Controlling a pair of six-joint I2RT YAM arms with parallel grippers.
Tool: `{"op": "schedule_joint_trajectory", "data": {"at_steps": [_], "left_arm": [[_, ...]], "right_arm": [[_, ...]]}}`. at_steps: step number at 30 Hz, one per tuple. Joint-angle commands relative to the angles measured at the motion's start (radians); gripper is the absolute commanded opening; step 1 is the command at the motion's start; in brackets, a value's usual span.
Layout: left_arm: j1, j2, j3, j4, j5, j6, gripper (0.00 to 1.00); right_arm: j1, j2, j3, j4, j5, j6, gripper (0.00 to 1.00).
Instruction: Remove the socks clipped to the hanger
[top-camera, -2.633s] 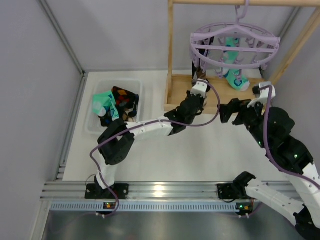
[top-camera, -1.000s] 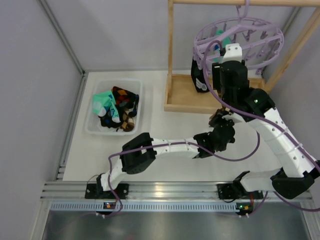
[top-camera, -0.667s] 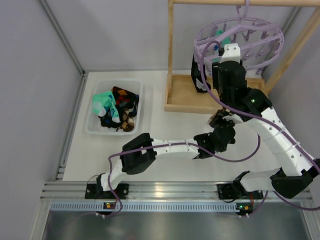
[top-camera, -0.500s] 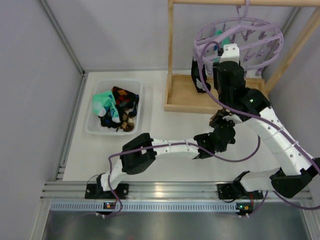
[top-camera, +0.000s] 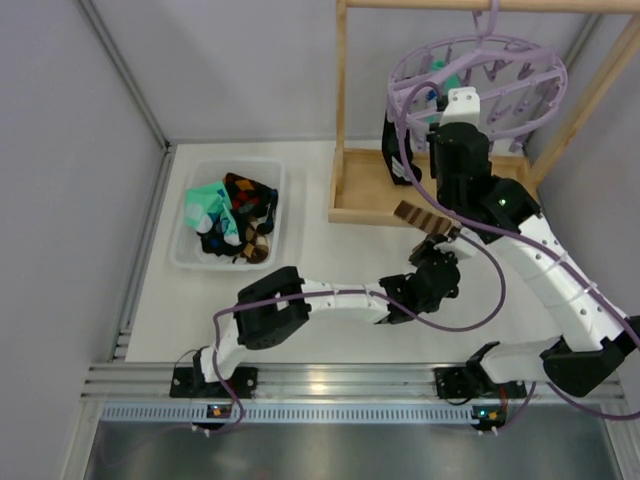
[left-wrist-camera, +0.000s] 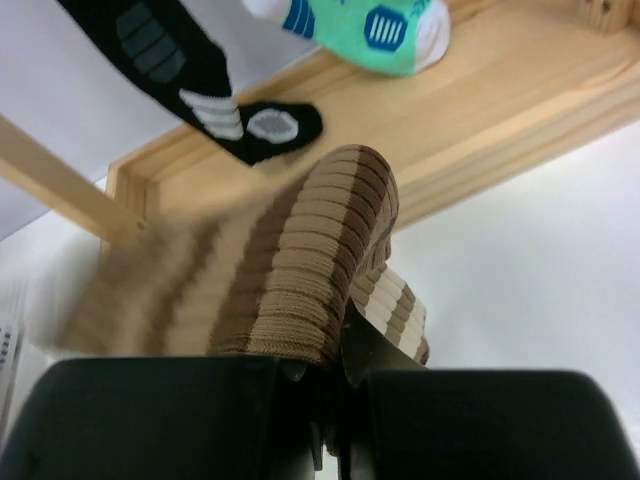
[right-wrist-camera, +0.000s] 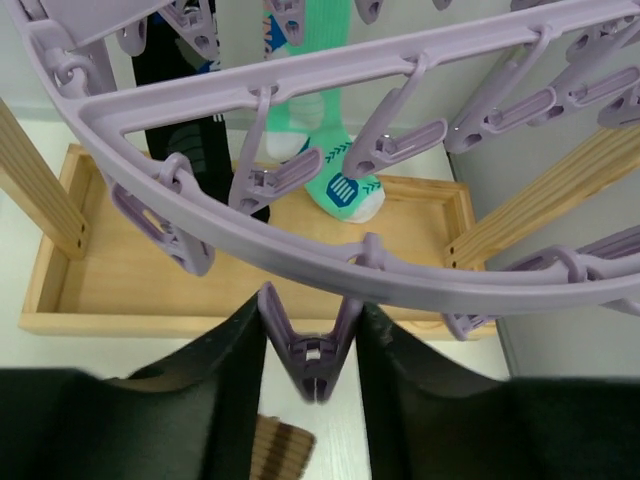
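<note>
The pale-purple hanger (top-camera: 478, 72) hangs from the wooden rack, tilted. My right gripper (top-camera: 456, 108) is raised to its ring. In the right wrist view the right gripper (right-wrist-camera: 312, 352) is partly open and opening around one dangling clip (right-wrist-camera: 312, 362), with a finger at each arm of the clip. A mint-green sock (right-wrist-camera: 335, 180) and a black sock (right-wrist-camera: 190, 130) hang from far clips. My left gripper (top-camera: 432, 252) is below, over the table. It is shut on a brown-and-tan striped sock (left-wrist-camera: 300, 260), which sticks out to the left (top-camera: 418, 217) and hangs free of the clip.
The wooden rack frame (top-camera: 341, 100) has a shallow wooden tray base (top-camera: 365, 190) under the hanger. A white bin (top-camera: 180, 250) at the left holds several socks. Grey walls close in at the left, back and right.
The right arm moved across to the hanger and closed on a clip. In the last half second the striped sock came free and the left gripper drew it down and towards the near side.
</note>
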Motion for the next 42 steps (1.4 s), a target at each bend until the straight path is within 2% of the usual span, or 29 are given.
{"op": "schedule_joint_trajectory", "data": {"at_steps": [1,2,4,7,11,12,17,18,19,20,21,23,24,30,33,35,38,42], "left_arm": [[-0.003,-0.174,-0.095,0.035,-0.030,-0.080,0.00],[0.001,-0.210,-0.138,0.035,-0.041,-0.112,0.00],[0.011,-0.323,-0.250,0.029,-0.038,-0.138,0.00],[0.036,-0.464,-0.324,-0.119,0.014,-0.198,0.00],[0.114,-0.628,-0.332,-0.418,0.100,-0.407,0.00],[0.170,-0.691,-0.331,-0.540,0.155,-0.435,0.00],[0.384,-0.874,-0.316,-0.757,0.289,-0.538,0.00],[0.474,-0.908,-0.298,-0.786,0.312,-0.541,0.00],[0.520,-0.919,-0.278,-0.848,0.356,-0.543,0.00],[0.571,-0.925,-0.229,-0.875,0.367,-0.546,0.00],[0.662,-0.923,-0.203,-0.906,0.370,-0.543,0.00],[0.746,-0.908,-0.122,-0.969,0.384,-0.531,0.00],[0.830,-0.879,-0.095,-0.986,0.395,-0.529,0.00],[1.103,-0.683,0.012,-0.994,0.467,-0.502,0.00],[1.143,-0.608,0.000,-0.991,0.440,-0.517,0.00],[1.159,-0.581,-0.058,-0.991,0.430,-0.582,0.00],[1.188,-0.511,-0.141,-0.985,0.537,-0.688,0.00],[1.191,-0.344,-0.151,-0.945,0.744,-0.715,0.00]], "right_arm": [[0.002,-0.061,-0.019,0.039,-0.016,0.003,0.40],[0.002,-0.068,-0.034,0.039,-0.025,0.009,0.48],[0.001,-0.096,-0.048,0.039,-0.037,0.013,0.55],[0.002,-0.136,-0.074,0.024,-0.079,0.030,0.62],[0.001,-0.205,-0.124,0.010,-0.116,0.058,0.70],[0.002,-0.225,-0.141,0.015,-0.125,0.061,0.72],[-0.003,-0.323,-0.207,0.001,-0.129,0.087,0.84],[-0.001,-0.332,-0.215,0.000,-0.128,0.087,0.88],[-0.003,-0.358,-0.232,-0.002,-0.128,0.096,0.97],[-0.001,-0.371,-0.241,-0.002,-0.128,0.099,0.99],[-0.001,-0.383,-0.250,0.004,-0.128,0.104,0.99],[-0.001,-0.418,-0.281,0.010,-0.136,0.115,1.00],[-0.001,-0.429,-0.288,0.016,-0.139,0.115,0.99],[0.000,-0.460,-0.336,0.003,-0.125,0.110,0.99],[-0.001,-0.495,-0.373,0.004,-0.116,0.122,0.99],[-0.003,-0.516,-0.414,0.019,-0.120,0.134,0.99],[-0.003,-0.545,-0.465,0.038,-0.137,0.142,0.99],[-0.003,-0.546,-0.486,0.026,-0.137,0.142,0.99]]}}
